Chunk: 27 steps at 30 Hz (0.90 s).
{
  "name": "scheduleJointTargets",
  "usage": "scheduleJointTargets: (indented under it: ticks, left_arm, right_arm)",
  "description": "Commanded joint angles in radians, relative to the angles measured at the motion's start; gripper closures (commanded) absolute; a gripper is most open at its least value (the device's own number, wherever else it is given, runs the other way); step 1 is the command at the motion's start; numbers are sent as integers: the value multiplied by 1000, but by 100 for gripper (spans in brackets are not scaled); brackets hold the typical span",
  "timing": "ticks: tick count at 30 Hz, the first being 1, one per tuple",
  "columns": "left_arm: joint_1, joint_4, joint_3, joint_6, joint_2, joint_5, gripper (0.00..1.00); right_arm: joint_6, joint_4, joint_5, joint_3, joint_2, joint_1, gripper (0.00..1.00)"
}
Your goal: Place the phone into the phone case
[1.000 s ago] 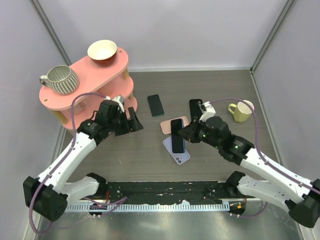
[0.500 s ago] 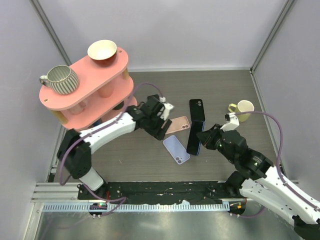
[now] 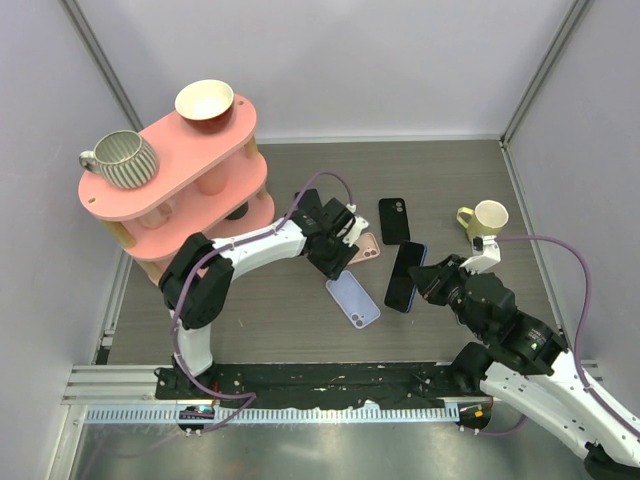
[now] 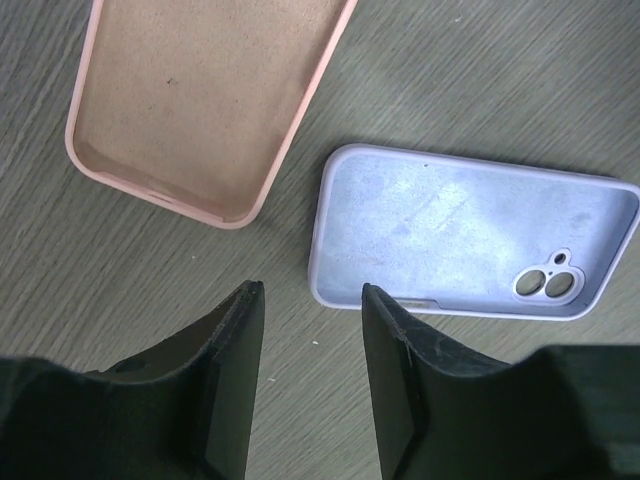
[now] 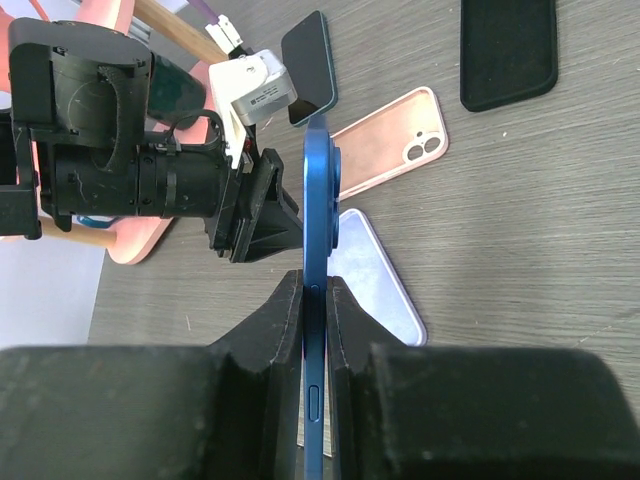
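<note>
Here the right tool (image 5: pixel 314 290) is closed narrow on the blue phone (image 5: pixel 318 190). It pinches the phone by its two flat faces, and the phone is tilted with its screen up and seems lifted off the bench (image 3: pixel 290 310). The step in hand, as I judge it, is carrying the phone to a case; the phone is not yet in any case.

In the top view, the lilac case (image 3: pixel 352 298) lies open side up just left of the phone and a little nearer. The pink case (image 3: pixel 362 248) lies farther away, also to the left, and the black case (image 3: pixel 394 220) lies beyond the phone on the far side.

The left tool (image 4: pixel 312 300) hangs over the bench with its jaws partly apart and nothing between them. It is just beside the plain short end of the lilac case, with the pink case close on its other side. Whether it touches the lilac case I cannot tell.

For the next move, I think the phone must be lowered with the lens side down, with its lenses over the camera hole of the case. The left tool probably should steady that case.
</note>
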Motion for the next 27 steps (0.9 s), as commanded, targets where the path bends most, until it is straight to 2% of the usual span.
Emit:
scheduleJointTargets:
  ticks: [1,6,14,27]
  left_arm:
    - [5,47,-4,-18,14,-1,53]
    - [13,89,-38,-32,4,-28,54]
    - [59,110,-26,-75,19,91,55]
    - [46,113,-59,-78,45,100,59]
  right_arm:
    - [21,42,40,26,-12,-1,99]
    - [23,38,49,21,-22,-1,99]
    - [44,36,42,13,-30,0,99]
    - [54,45,40,1,-16,-1,99]
